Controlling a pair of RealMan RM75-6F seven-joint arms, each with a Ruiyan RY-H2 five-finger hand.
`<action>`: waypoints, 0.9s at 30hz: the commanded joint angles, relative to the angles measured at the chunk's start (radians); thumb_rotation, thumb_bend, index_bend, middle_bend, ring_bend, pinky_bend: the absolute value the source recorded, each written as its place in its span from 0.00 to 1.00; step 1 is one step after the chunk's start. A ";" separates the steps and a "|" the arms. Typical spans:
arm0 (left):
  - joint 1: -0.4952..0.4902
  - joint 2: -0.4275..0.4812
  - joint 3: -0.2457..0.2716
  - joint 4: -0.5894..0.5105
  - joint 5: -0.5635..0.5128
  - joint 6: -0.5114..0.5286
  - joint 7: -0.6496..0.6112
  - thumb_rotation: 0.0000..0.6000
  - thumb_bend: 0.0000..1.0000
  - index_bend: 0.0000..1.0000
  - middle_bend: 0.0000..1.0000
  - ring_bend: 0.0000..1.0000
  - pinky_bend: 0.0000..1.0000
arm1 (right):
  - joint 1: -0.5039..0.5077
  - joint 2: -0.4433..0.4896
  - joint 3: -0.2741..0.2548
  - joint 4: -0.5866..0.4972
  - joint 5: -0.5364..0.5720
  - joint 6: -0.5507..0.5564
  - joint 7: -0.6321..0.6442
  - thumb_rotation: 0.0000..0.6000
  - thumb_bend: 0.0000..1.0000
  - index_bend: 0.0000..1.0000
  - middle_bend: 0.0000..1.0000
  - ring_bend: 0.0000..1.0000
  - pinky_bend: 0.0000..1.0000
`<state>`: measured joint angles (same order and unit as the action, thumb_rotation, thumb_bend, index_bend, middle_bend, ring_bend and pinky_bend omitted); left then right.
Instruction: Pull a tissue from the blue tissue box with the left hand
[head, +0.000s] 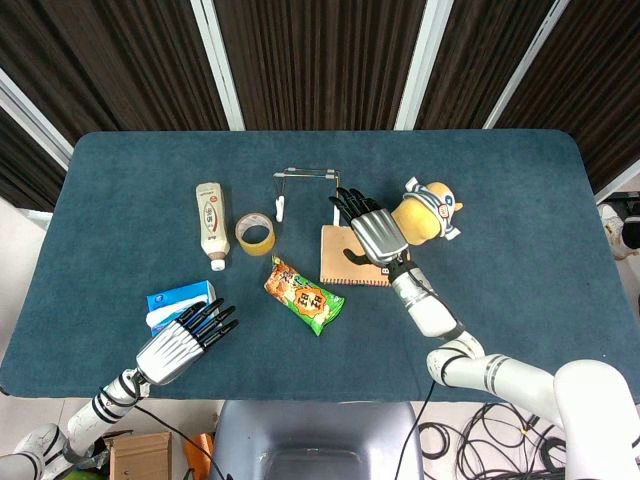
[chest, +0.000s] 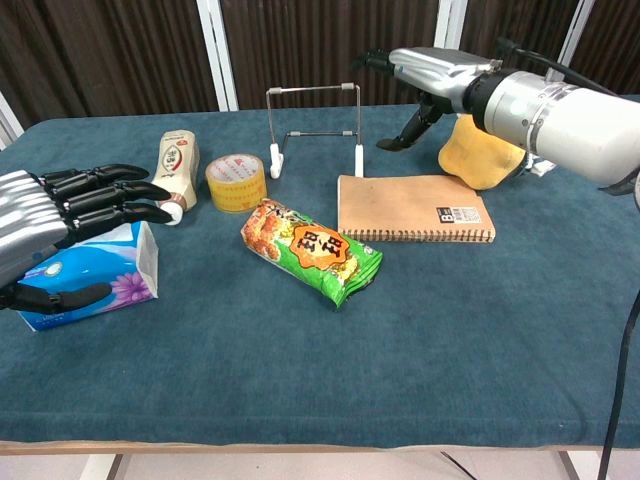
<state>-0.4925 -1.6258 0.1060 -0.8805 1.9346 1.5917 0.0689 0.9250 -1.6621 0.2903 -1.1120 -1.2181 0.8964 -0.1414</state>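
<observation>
Left hand spread wide, empty, hovering over blue tissue box | tissue not yet gripped | right hand raised, empty, fingers apart | pull entirely left.

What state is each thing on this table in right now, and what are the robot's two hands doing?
left hand: open, over the tissue box, holding nothing
right hand: open, raised above the notebook
blue tissue box: flat on the table
bottle: lying down, capped
tape roll: lying flat
snack packet: sealed, lying flat
notebook: closed
wire stand: upright
plush toy: lying beside the notebook
</observation>
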 joint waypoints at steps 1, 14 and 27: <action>0.000 0.000 0.000 0.000 -0.003 -0.001 0.000 1.00 0.31 0.22 0.15 0.09 0.31 | 0.001 0.002 -0.002 -0.001 -0.001 -0.001 -0.003 1.00 0.21 0.05 0.00 0.00 0.20; -0.004 -0.009 0.003 0.007 -0.023 -0.017 -0.013 1.00 0.31 0.22 0.16 0.09 0.32 | -0.017 0.013 -0.011 0.009 -0.007 0.021 0.015 1.00 0.21 0.05 0.00 0.00 0.20; -0.003 0.001 -0.008 0.008 -0.051 -0.013 -0.035 1.00 0.31 0.23 0.19 0.10 0.33 | -0.047 0.037 -0.008 -0.010 -0.032 0.092 0.029 1.00 0.21 0.05 0.00 0.00 0.16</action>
<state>-0.4964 -1.6276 0.0997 -0.8730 1.8871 1.5806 0.0368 0.8856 -1.6318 0.2783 -1.1113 -1.2457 0.9756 -0.1166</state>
